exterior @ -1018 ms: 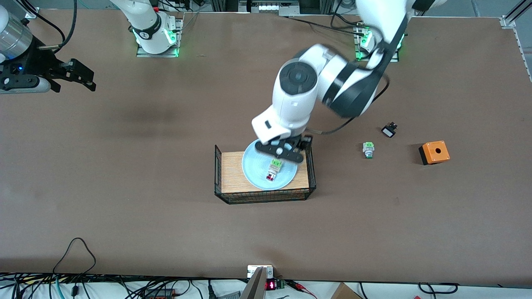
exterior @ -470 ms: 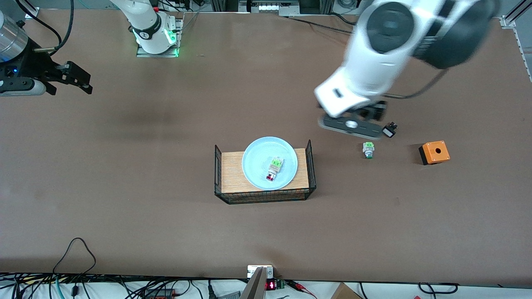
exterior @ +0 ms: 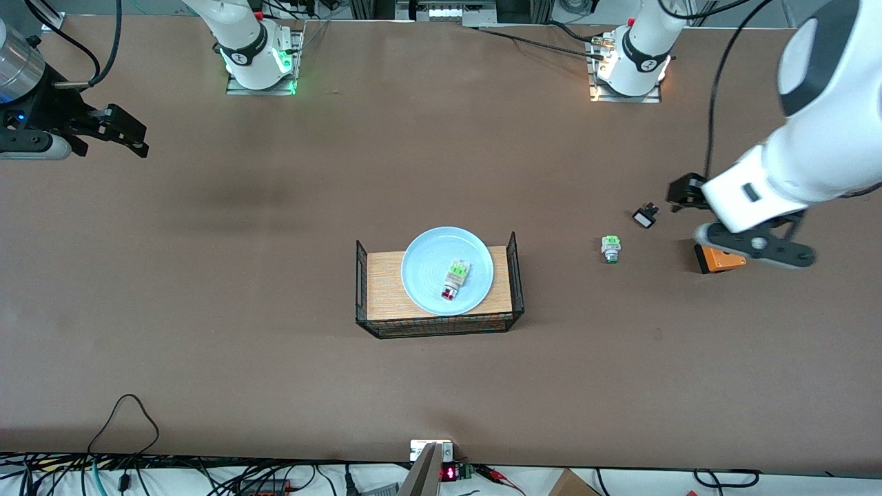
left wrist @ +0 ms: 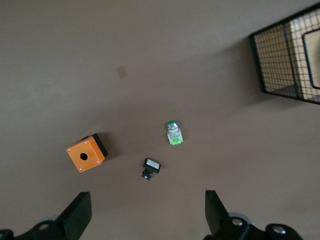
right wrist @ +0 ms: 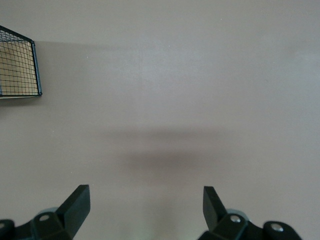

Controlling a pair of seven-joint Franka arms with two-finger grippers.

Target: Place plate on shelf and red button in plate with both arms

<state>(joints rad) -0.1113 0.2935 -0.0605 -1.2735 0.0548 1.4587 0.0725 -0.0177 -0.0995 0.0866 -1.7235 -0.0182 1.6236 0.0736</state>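
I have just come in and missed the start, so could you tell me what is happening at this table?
Neither arm holds anything right now. The round pale-blue plate sits in the black wire basket mid-table, with the small red-capped push-button switch lying on it. The left gripper is open over the orange box with a hole, toward the left arm's end of the table. The right gripper, also open, waits over bare table at the right arm's end.

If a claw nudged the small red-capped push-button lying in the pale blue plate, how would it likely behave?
The white-and-green push-button with the red cap lies on its side, so its round barrel would probably roll. The round pale blue plate looks smooth, so it may slide easily, though the raised rim should keep it in.
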